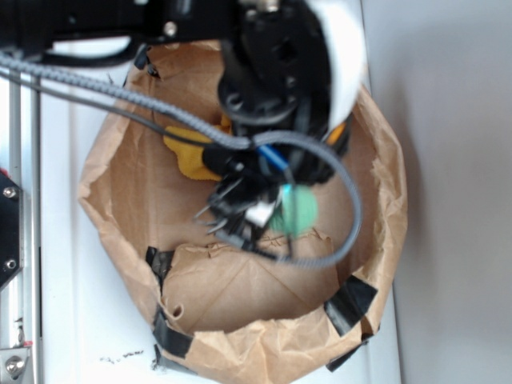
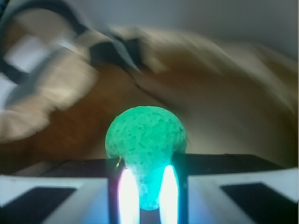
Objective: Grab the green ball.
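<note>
The green ball (image 2: 145,135) is squeezed between my two fingers, its lower part pinched narrow and its rounded top bulging out past the fingertips. My gripper (image 2: 145,184) is shut on it. In the exterior view the green ball (image 1: 296,210) shows teal-green just beside the black gripper (image 1: 268,212), held over the inside of the brown paper bag (image 1: 120,200). The arm hides much of the bag's upper half.
A yellow cloth (image 1: 192,160) lies inside the bag behind the gripper, partly hidden by the arm and cables. The bag's rolled rim carries black tape patches (image 1: 350,304). White table surface (image 1: 64,280) surrounds the bag, and a metal rail runs along the left edge.
</note>
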Robot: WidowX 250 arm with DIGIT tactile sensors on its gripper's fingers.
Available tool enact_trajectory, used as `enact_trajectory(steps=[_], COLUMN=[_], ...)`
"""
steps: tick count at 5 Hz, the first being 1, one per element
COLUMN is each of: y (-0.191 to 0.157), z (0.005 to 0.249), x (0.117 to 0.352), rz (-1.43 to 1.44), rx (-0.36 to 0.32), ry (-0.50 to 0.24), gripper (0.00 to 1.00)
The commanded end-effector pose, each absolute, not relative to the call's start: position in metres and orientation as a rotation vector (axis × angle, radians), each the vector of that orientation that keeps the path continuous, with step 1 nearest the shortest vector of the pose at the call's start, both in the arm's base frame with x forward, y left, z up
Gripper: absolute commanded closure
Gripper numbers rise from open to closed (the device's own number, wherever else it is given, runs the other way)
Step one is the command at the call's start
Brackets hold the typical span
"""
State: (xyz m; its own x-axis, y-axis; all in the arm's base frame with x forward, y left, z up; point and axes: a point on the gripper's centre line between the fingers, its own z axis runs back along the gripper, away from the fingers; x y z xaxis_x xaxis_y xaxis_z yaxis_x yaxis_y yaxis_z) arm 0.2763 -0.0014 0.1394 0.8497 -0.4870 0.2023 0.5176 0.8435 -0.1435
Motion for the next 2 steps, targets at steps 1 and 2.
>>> enact_trajectory(steps=[1,2], y=[-0.0247,-0.026], z=[0.1665,0.1572], x=[0.2537,0.2552], rz=[-0.266,-0.249], rx=[0.11,0.104], ry=[-0.108,-0.138], gripper=[1.0,1.0])
